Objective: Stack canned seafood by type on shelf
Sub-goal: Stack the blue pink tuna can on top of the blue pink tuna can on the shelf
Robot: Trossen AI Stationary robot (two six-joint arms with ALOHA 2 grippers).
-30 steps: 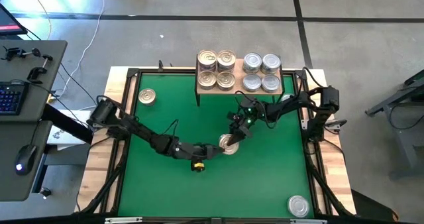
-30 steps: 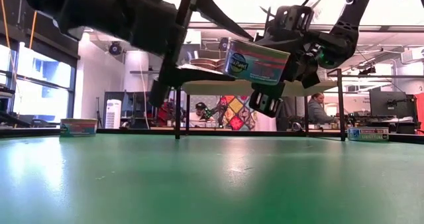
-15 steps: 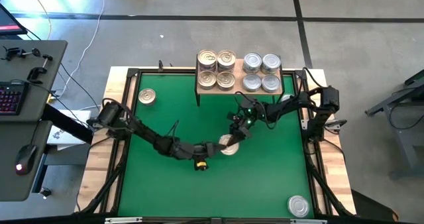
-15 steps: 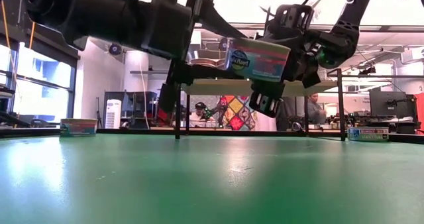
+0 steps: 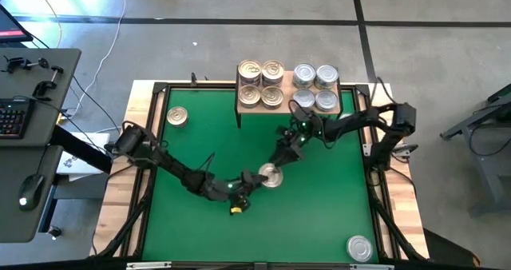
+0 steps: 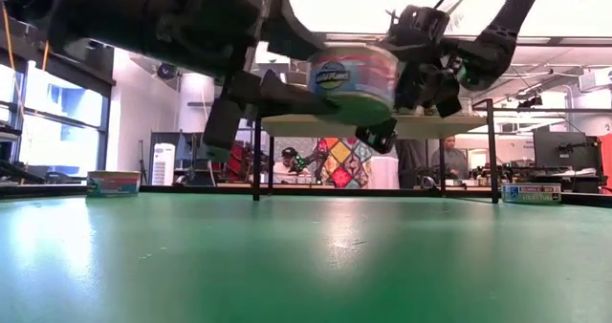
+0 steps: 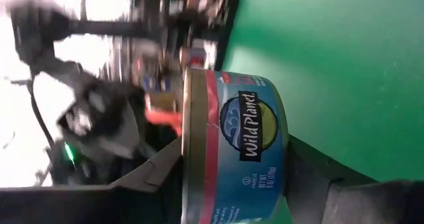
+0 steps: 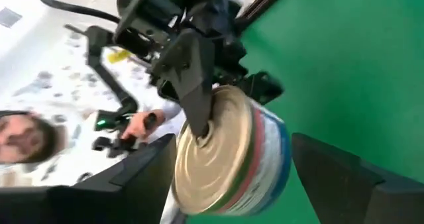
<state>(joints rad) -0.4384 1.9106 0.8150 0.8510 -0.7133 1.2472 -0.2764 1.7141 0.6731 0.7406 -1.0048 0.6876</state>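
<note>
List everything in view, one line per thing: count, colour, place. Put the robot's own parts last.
Gold-lidded cans: four, gold, left half of the shelf.
Silver-lidded cans: four, silver-grey, right half of the shelf.
Shelf: one, light wood, far edge of the mat.
Loose gold can: one, gold lid, mat's far-left corner.
Loose silver cans: two, silver lids, mat's near-right and far-right corners.
Held can: one, blue and red label, in the air mid-mat.
Mat: one, green, covers the table.
Left gripper: one, dark, shut on the held can.
Right gripper: one, dark, open beside that can.
</note>
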